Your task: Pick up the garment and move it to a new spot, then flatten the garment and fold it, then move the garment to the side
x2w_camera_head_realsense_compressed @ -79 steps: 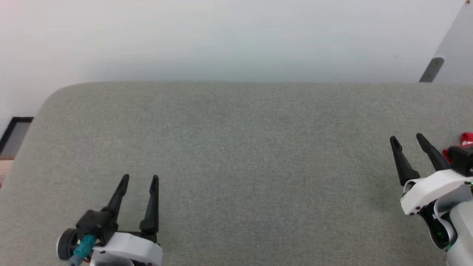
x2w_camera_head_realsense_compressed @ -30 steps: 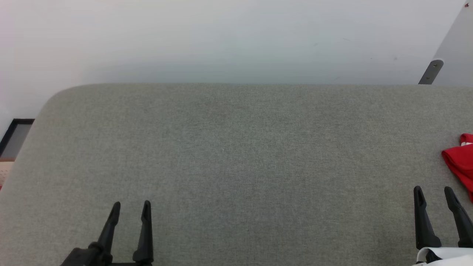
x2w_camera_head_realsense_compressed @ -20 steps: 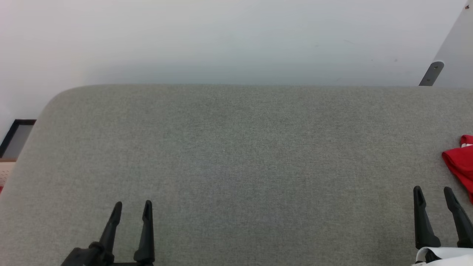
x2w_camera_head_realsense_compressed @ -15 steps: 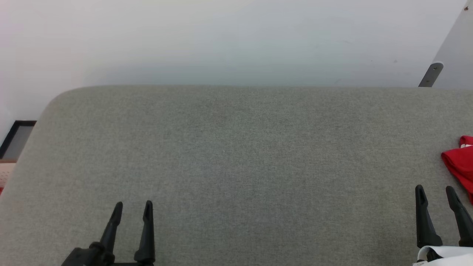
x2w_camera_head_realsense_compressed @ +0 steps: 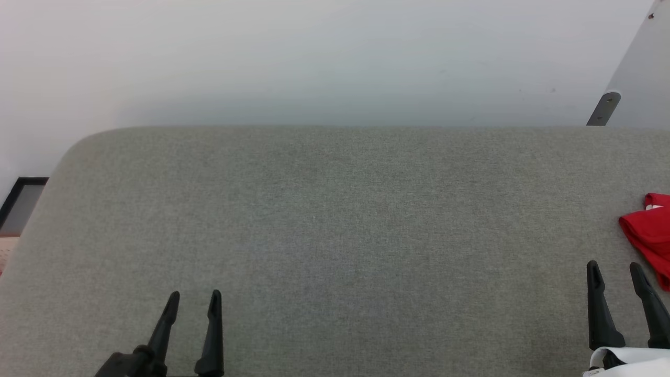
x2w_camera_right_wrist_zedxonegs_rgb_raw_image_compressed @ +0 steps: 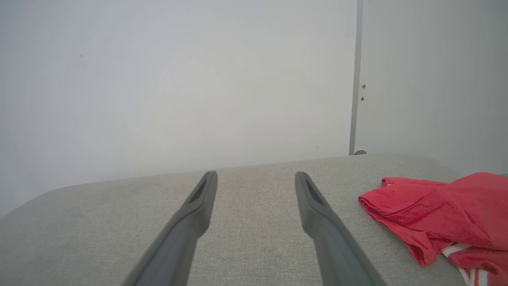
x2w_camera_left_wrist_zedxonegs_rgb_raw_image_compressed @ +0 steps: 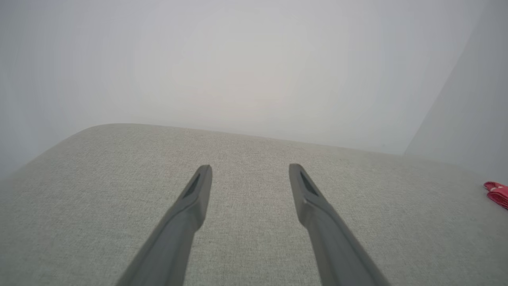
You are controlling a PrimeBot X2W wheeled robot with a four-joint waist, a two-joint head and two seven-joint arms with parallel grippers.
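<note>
The garment (x2w_camera_head_realsense_compressed: 651, 235) lies crumpled at the right edge of the grey padded table (x2w_camera_head_realsense_compressed: 335, 220), red with a bit of white showing. In the right wrist view the garment (x2w_camera_right_wrist_zedxonegs_rgb_raw_image_compressed: 440, 214) sits just right of my fingers, with striped trim at its lower corner. My right gripper (x2w_camera_head_realsense_compressed: 614, 268) stands open at the lower right, a short way left of and nearer than the cloth, nothing between its fingers. My left gripper (x2w_camera_head_realsense_compressed: 194, 297) stands open and empty at the lower left. In the left wrist view the left gripper (x2w_camera_left_wrist_zedxonegs_rgb_raw_image_compressed: 250, 170) hangs over bare fabric, with the garment (x2w_camera_left_wrist_zedxonegs_rgb_raw_image_compressed: 497, 192) far right.
A white wall (x2w_camera_head_realsense_compressed: 314, 57) runs behind the table's far edge. A grey panel with a metal bracket (x2w_camera_head_realsense_compressed: 602, 107) stands at the back right. The table's rounded left corner (x2w_camera_head_realsense_compressed: 78, 146) drops off toward a dark frame (x2w_camera_head_realsense_compressed: 21, 201) on the floor.
Earlier, both grippers drew back toward the near edge, uncovering the garment. In the last second the whole picture has shifted slightly down and left; the garment has not moved.
</note>
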